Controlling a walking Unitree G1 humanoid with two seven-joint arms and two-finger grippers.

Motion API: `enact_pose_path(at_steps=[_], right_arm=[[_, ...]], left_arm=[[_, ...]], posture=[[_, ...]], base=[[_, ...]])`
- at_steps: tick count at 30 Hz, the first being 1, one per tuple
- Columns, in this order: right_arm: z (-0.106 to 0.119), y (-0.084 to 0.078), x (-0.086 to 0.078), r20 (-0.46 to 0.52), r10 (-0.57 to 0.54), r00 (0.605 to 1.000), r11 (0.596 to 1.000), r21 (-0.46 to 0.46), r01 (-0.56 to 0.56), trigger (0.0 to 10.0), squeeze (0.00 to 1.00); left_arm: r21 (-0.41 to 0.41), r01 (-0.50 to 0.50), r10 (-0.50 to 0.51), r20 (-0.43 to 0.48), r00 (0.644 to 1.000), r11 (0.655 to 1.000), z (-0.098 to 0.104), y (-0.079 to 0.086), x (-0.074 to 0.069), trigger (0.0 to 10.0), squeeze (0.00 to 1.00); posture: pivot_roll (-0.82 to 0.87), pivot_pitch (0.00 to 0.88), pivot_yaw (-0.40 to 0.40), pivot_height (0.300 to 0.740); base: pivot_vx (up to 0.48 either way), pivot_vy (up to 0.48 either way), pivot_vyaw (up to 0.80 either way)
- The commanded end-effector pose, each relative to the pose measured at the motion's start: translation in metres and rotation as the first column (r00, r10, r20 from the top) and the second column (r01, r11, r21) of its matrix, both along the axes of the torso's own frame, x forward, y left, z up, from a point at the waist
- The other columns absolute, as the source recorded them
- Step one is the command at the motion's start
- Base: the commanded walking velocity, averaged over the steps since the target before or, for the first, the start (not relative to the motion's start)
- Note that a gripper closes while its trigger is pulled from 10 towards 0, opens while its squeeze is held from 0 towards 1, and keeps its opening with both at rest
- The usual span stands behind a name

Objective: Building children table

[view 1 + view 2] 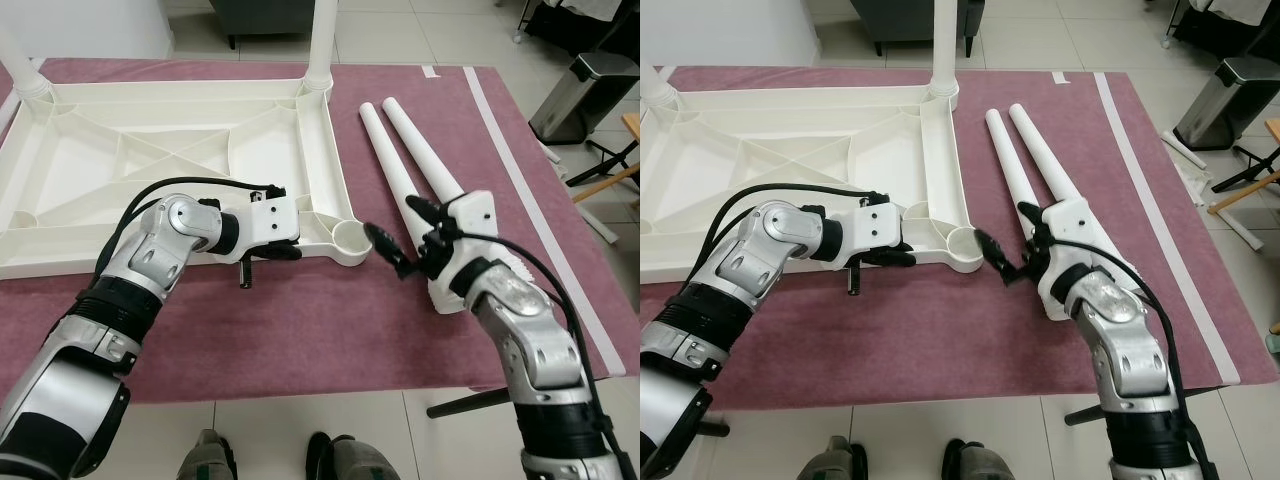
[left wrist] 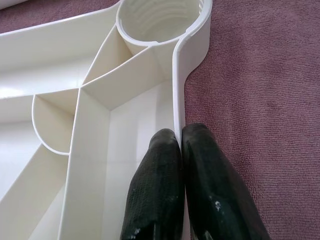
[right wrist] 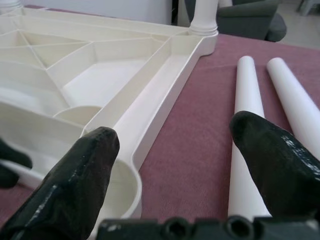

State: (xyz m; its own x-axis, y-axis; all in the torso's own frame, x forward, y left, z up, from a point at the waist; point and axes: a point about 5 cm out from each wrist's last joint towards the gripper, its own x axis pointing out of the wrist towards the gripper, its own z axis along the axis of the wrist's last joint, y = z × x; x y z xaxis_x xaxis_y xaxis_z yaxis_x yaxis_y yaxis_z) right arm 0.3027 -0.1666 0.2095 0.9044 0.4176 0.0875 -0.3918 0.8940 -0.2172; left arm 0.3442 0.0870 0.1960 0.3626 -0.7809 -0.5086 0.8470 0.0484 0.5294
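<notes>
Item: children's table, part-assembled, lying on a maroon cloth [image 1: 300, 330] on a table.

- Table panel [image 1: 120, 150]: white plastic, underside up, ribbed. Two legs already stand upright in its far corners, one at the far right [image 1: 318, 45] and one at the far left [image 1: 22, 60]. The near right corner socket [image 1: 350, 238] is empty.
- Loose legs [image 1: 405, 150]: two white tapered tubes, side by side on the cloth just right of the panel.
- Left tool [image 1: 283, 250]: fingers together, pinching the panel's near edge wall beside the empty socket.
- Right tool [image 1: 410, 240]: fingers apart, holding nothing, hovering between the socket and the loose legs.
- Trash can [image 1: 585, 95]: metal, off the cloth to the right.

Risks, as judged: the thin pinch on the edge wall may slip, letting the panel shift when a leg is pressed in; a smooth tapered leg may roll away or slide out of the tool; a tilted leg could jam in the socket.
</notes>
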Motion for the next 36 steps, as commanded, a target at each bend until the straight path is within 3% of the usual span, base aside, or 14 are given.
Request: enact_pose_path(at_steps=[1,5,6,9,10,11,12,15,16,30,33,34,35,36], right_arm=[[-0.003,-0.003,0.006,-0.014,-0.065,0.998,0.998,0.003,0.065,10.0,0.0],[-0.001,-0.011,0.017,-0.036,-0.173,0.984,0.984,0.037,0.174,10.0,0.0],[-0.001,-0.014,0.021,-0.053,-0.203,0.978,0.978,0.04,0.205,10.0,0.0],[-0.001,-0.016,0.023,-0.063,-0.217,0.974,0.975,0.038,0.22,10.0,0.0],[-0.002,-0.016,0.024,-0.07,-0.217,0.974,0.975,0.036,0.22,10.0,0.0],[-0.002,-0.016,0.024,-0.07,-0.217,0.974,0.975,0.036,0.22,10.0,0.0],[-0.001,-0.014,0.027,-0.069,-0.213,0.975,0.976,0.035,0.216,10.0,0.0],[0.001,-0.012,0.031,-0.067,-0.208,0.976,0.977,0.037,0.211,10.0,0.0],[0.003,-0.01,0.033,-0.06,-0.198,0.978,0.979,0.046,0.201,10.0,0.0],[0.001,-0.011,0.033,-0.055,-0.207,0.977,0.977,0.033,0.208,10.0,0.0],[0.001,-0.016,0.033,-0.056,-0.22,0.974,0.975,0.026,0.222,10.0,0.0],[0.001,-0.018,0.033,-0.056,-0.225,0.973,0.974,0.022,0.227,10.0,0.0],[0.001,-0.018,0.033,-0.056,-0.225,0.973,0.974,0.022,0.227,10.0,0.0],[0.0,-0.019,0.033,-0.057,-0.229,0.972,0.973,0.02,0.23,10.0,0.0]], left_arm=[[-0.034,-0.135,0.137,0.056,0.989,0.99,-0.01,0.006,0.006,10.0,0.0],[-0.032,-0.111,0.114,0.085,0.99,0.993,-0.008,0.01,-0.001,10.0,0.0],[-0.027,-0.09,0.092,0.101,0.991,0.996,-0.008,0.012,-0.007,10.0,0.82],[-0.023,-0.076,0.078,0.111,0.991,0.997,-0.007,0.014,-0.011,10.0,0.82],[-0.011,-0.061,0.062,0.11,0.992,0.998,-0.009,0.015,-0.014,10.0,0.58],[-0.011,-0.061,0.062,0.11,0.992,0.998,-0.009,0.015,-0.014,10.0,0.58],[0.009,-0.051,0.05,0.091,0.995,0.999,-0.013,0.016,-0.019,9.8,0.0],[0.032,-0.04,0.038,0.065,0.997,0.999,-0.019,0.017,-0.024,9.8,0.0],[0.029,-0.027,0.026,0.053,0.998,0.999,-0.02,0.018,-0.026,0.0,0.0],[0.08,0.078,-0.081,0.029,0.996,0.994,-0.016,0.034,-0.039,0.0,0.0],[0.138,0.137,-0.145,0.048,0.988,0.981,-0.008,0.051,-0.048,0.1,0.0],[0.178,0.152,-0.165,0.057,0.985,0.972,-0.004,0.061,-0.051,3.1,0.0],[0.178,0.152,-0.165,0.057,0.985,0.972,-0.004,0.061,-0.051,3.1,0.0],[0.212,0.152,-0.169,0.066,0.983,0.965,0.001,0.071,-0.051,7.3,0.0]], posture=[[0.07,0.172,0.004,0.74],[0.07,0.169,0.004,0.74],[0.07,0.165,0.001,0.74],[0.07,0.165,0.0,0.74],[0.08,0.161,-0.002,0.74],[0.08,0.161,-0.002,0.74],[0.08,0.158,-0.008,0.74],[0.08,0.157,-0.008,0.74],[0.08,0.156,-0.01,0.74],[0.08,0.151,-0.008,0.74],[0.08,0.148,-0.008,0.74],[0.08,0.148,-0.008,0.74],[0.08,0.148,-0.008,0.74],[0.08,0.144,-0.013,0.74]], base=[[0.0,0.0,0.0],[0.0,0.0,0.0],[0.0,0.0,0.0],[0.0,0.0,0.0],[0.0,0.0,0.0],[0.0,0.0,0.0],[0.0,0.0,0.0],[0.0,0.0,0.0],[0.0,0.0,0.0],[0.0,0.0,0.0],[0.0,0.0,0.0],[0.0,0.0,0.0],[0.0,0.0,0.0],[0.0,0.0,0.0]])
